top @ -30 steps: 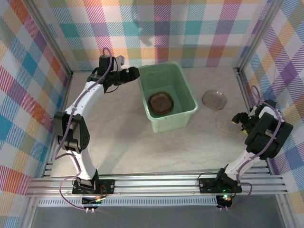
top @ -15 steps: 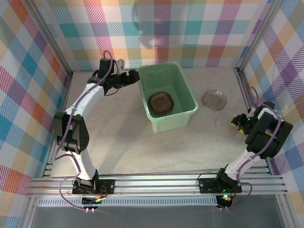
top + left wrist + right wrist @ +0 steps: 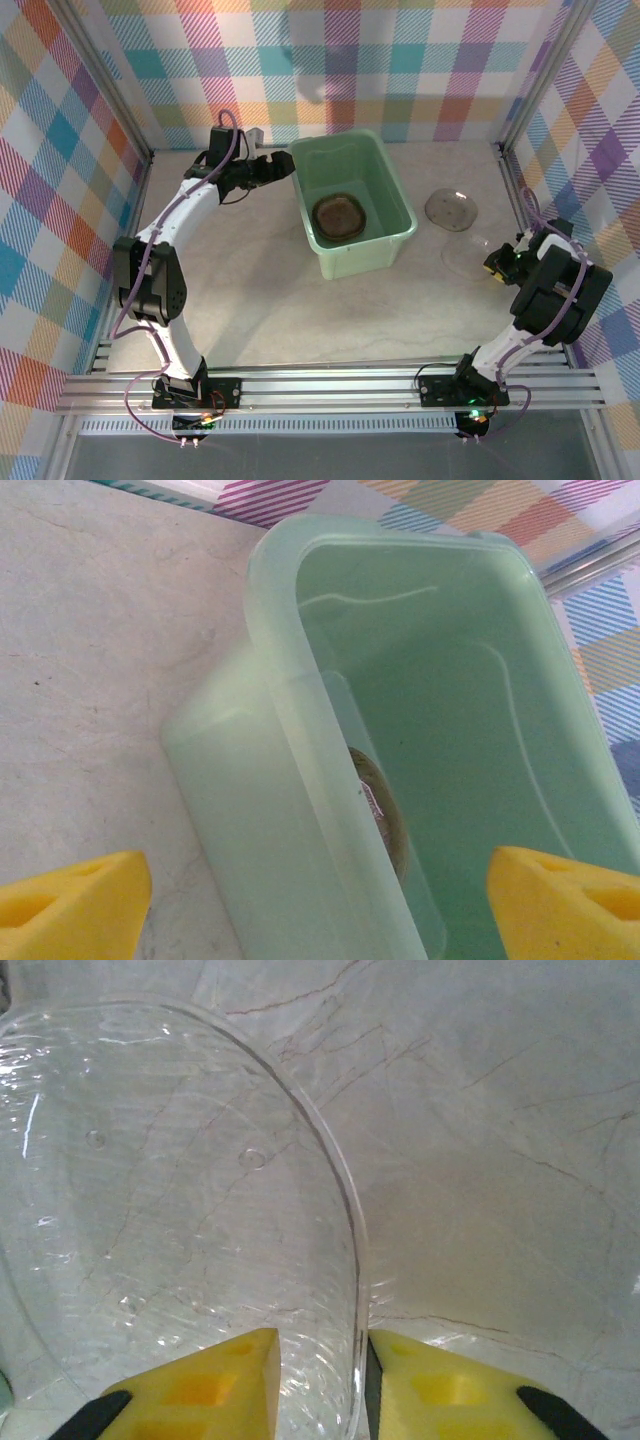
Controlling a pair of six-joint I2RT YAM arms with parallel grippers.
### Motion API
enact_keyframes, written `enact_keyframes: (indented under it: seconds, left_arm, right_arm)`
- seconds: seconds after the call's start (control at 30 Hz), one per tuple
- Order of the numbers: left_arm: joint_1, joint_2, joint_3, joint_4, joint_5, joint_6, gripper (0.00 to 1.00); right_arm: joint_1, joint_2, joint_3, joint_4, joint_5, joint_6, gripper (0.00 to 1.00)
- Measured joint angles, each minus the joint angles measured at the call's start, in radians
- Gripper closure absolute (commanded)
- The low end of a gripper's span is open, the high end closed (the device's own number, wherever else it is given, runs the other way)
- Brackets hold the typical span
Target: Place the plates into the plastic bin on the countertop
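The mint-green plastic bin (image 3: 360, 258) stands mid-countertop with a stack of smoky-brown plates (image 3: 338, 215) on its floor. My left gripper (image 3: 283, 168) hovers open at the bin's left rim. In the left wrist view its yellow fingers straddle the bin wall (image 3: 400, 680), with the plates (image 3: 380, 805) below. One loose plate (image 3: 451, 210) lies right of the bin. A second, almost clear plate (image 3: 465, 255) sits in front of it. My right gripper (image 3: 493, 262) is closing on that plate's rim; the right wrist view has the rim between the fingers, not yet pinched.
Plaid walls with aluminium posts close in the countertop (image 3: 250, 280) on three sides; the right wall is close behind my right arm. A metal rail (image 3: 330, 385) carrying both arm bases runs along the near edge. Bare marble-look surface (image 3: 500, 1160) lies beside the clear plate.
My right jaws have narrowed around the clear plate's rim, and the plate has shifted a little to the left. The left gripper has drifted slightly beside the bin's rim, still open.
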State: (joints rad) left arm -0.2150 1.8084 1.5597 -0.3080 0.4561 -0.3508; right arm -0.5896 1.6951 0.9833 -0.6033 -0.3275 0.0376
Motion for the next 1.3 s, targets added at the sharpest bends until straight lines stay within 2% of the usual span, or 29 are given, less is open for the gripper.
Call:
enact_keyframes:
  seconds: [0.43, 0.7, 0.8, 1.1, 1.3]
  left_arm:
    - [0.0, -0.042, -0.004, -0.002, 0.0, 0.005, 0.13]
    - [0.0, -0.052, -0.004, -0.005, 0.001, 0.008, 0.13]
    - [0.0, -0.058, -0.004, -0.005, 0.007, 0.012, 0.13]
    - [0.0, -0.081, -0.01, 0.0, 0.014, 0.027, 0.13]
    - [0.0, -0.087, -0.026, 0.024, 0.016, 0.027, 0.13]
  right_arm:
    - [0.006, 0.0, -0.053, 0.064, -0.008, 0.021, 0.78]
    - [0.009, 0.0, -0.054, 0.082, -0.007, 0.029, 0.9]
    - [0.011, -0.007, -0.059, 0.088, -0.007, 0.029, 0.92]
    - [0.015, -0.135, -0.115, 0.083, 0.003, 0.037, 0.97]
    - [0.015, -0.272, -0.128, 0.056, 0.004, 0.099, 0.97]
